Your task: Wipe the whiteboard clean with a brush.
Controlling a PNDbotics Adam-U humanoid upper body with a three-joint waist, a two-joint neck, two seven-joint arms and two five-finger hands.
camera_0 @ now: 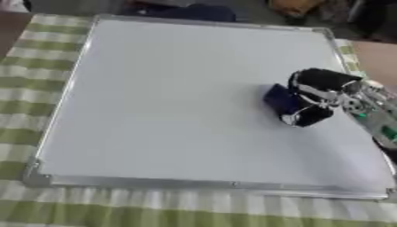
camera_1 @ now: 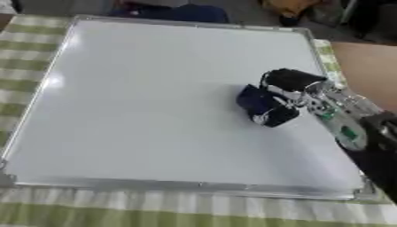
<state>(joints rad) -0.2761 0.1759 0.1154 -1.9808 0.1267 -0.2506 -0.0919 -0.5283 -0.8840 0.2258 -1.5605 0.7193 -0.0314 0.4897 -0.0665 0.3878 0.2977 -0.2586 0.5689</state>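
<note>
On table: whiteboard [camera_0: 170,97] lies flat, silver frame, takes up most of view; long sides run left-right, slightly askew.
Board surface: plain white, no marks I can make out; faint glare on left part.
Tablecloth [camera_0: 31,84]: green/white check, shows along left edge + near edge of board, bit at far right.
Right hand [camera_0: 322,88]: comes in from right side w/ black + silver arm, sits over right half of board, abt mid-way near-far.
Hand state: fingers curled down round the brush, thumb side toward near; closed on it, not spread.
Brush [camera_0: 281,101]: dark blue block-shaped eraser, on left side of the hand, partly covered by fingers; lower face seems down on board but contact line hard to tell.
Brush position: right-of-centre on board, well apart from frame on left, nearer right frame edge.
Arm: silver joints + a green bit visible along forearm at right edge, crossing right frame of board.
Left hand: not seen in either view.
Far edge: dark blue object [camera_0: 194,11] just beyond far frame, can't tell what.
</note>
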